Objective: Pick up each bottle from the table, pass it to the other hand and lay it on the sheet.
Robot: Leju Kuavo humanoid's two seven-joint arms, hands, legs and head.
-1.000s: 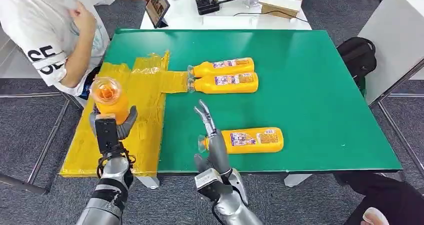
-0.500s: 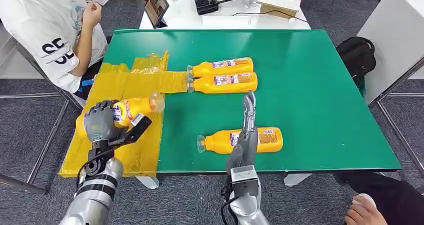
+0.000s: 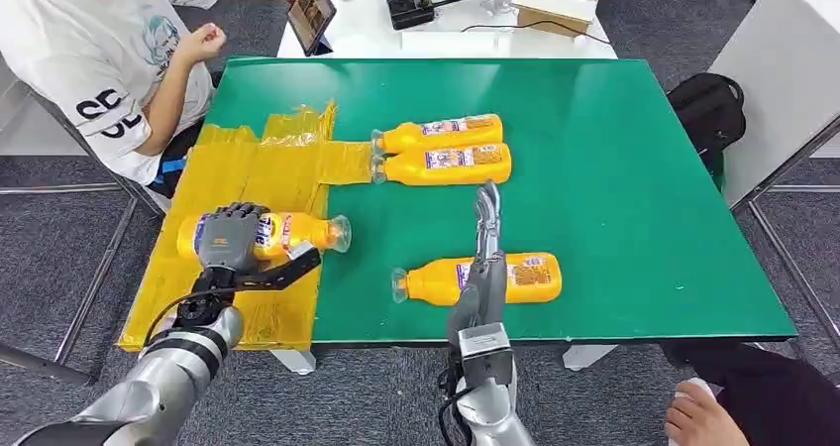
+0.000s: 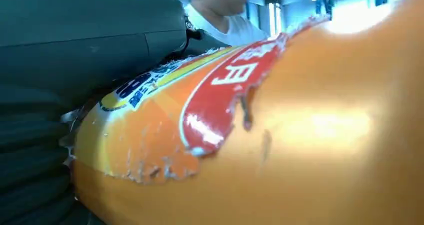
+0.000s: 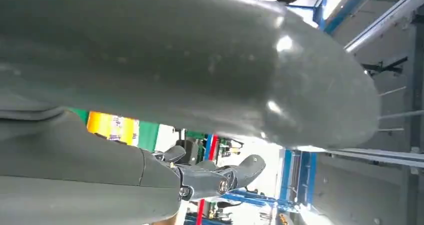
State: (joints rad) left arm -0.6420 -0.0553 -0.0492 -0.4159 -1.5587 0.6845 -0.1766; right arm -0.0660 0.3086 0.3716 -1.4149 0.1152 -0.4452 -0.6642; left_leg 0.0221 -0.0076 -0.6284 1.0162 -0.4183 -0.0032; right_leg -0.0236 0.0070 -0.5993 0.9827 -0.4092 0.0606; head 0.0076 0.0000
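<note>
- Bottle in play: the orange plastic detergent bottle [image 3: 267, 234] lies on its side on the crinkled yellow plastic sheet [image 3: 248, 168], long axis across the green bench [image 3: 614, 168], neck toward the middle. The left hand [image 3: 230, 240] grips it from above.
- Next orange bottle [image 3: 510, 277] lies crosswise at the near edge, right under the right hand [image 3: 483, 268], whose fingers [image 3: 485, 213] are straight and empty.
- A second ago the held bottle stood upright above the sheet; the right hand has shifted over the near bottle.
</note>
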